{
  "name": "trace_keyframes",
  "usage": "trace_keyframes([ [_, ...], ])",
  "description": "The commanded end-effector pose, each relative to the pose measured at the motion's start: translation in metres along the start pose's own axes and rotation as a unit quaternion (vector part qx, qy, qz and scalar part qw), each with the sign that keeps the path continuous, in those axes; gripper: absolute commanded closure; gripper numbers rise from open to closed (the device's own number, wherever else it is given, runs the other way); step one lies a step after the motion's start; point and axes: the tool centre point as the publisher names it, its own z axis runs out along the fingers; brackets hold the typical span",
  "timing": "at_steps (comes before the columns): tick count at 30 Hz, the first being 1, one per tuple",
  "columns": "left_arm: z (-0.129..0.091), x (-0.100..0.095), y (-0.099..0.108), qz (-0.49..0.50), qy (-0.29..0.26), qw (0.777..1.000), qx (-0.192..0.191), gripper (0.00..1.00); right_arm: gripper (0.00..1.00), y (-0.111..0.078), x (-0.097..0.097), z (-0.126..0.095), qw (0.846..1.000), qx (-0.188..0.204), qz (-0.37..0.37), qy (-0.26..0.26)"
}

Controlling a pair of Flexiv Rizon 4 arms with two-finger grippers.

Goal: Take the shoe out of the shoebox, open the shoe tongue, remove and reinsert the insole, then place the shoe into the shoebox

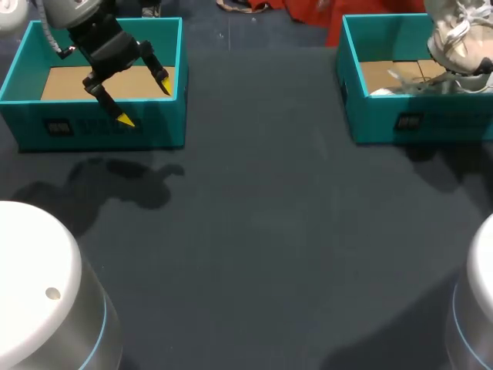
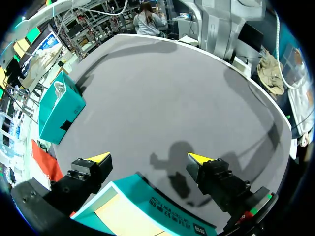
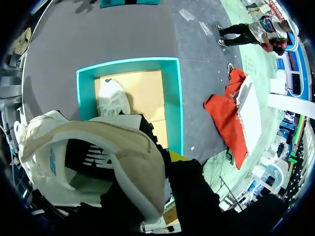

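A cream-white shoe (image 1: pixel 458 38) hangs above the right teal shoebox (image 1: pixel 370 116), at the table's far right. My right gripper (image 3: pixel 165 160) is shut on the shoe (image 3: pixel 98 157) at its collar, and the shoe's body hides most of the fingers. Inside that shoebox (image 3: pixel 172 98), under the shoe, a second white, shoe-like item (image 3: pixel 113 98) lies on the cardboard floor. My left gripper (image 1: pixel 145 102) stands open and holds nothing above the front wall of the left teal box (image 1: pixel 31 123). In the left wrist view its fingertips (image 2: pixel 101 157) straddle that box's near edge (image 2: pixel 147 206).
The left box's tan cardboard floor shows nothing lying on it. The right shoebox (image 2: pixel 59 113) shows far ahead of the left gripper. Dark table surface (image 1: pixel 254 231) lies between the two boxes. Red cloth (image 1: pixel 308 15) lies beyond the back edge.
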Motion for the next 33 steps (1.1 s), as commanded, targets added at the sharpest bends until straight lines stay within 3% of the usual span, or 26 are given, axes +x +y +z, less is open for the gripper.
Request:
trace_keyframes([
  [1,0.0,0.0,0.0,0.0,0.0,1.0,-0.001,0.0,1.0,-0.013,-0.026,0.011,1.0,0.007,-0.008,0.0],
  [8,0.0,0.0,0.0,0.0,0.0,1.0,-0.001,0.0,1.0,-0.028,-0.05,0.031,1.0,-0.012,-0.022,-0.005],
  [9,0.0,0.0,0.0,0.0,0.0,1.0,-0.001,0.0,1.0,-0.032,-0.05,0.033,1.0,-0.019,-0.01,-0.006],
  [14,0.0,0.0,0.0,0.0,0.0,1.0,-0.001,0.0,1.0,-0.058,-0.041,0.04,0.99,0.02,0.137,-0.021],
  [16,0.0,0.0,0.0,0.0,0.0,1.0,-0.001,0.0,1.0,-0.071,-0.037,0.04,0.976,0.039,0.212,-0.018],
  [19,0.0,0.0,0.0,0.0,0.0,1.0,-0.001,0.0,1.0,-0.092,-0.027,0.042,0.937,0.073,0.34,0.019],
  [21,0.0,0.0,0.0,0.0,0.0,1.0,-0.001,0.0,1.0,-0.104,-0.018,0.044,0.908,0.063,0.411,0.051],
  [22,0.0,0.0,0.0,0.0,0.0,1.0,-0.001,0.0,1.0,-0.106,-0.015,0.042,0.903,0.063,0.419,0.068],
  [33,0.0,0.0,0.0,0.0,0.0,1.0,-0.001,0.0,1.0,-0.106,-0.015,0.042,0.903,0.063,0.419,0.068],
])
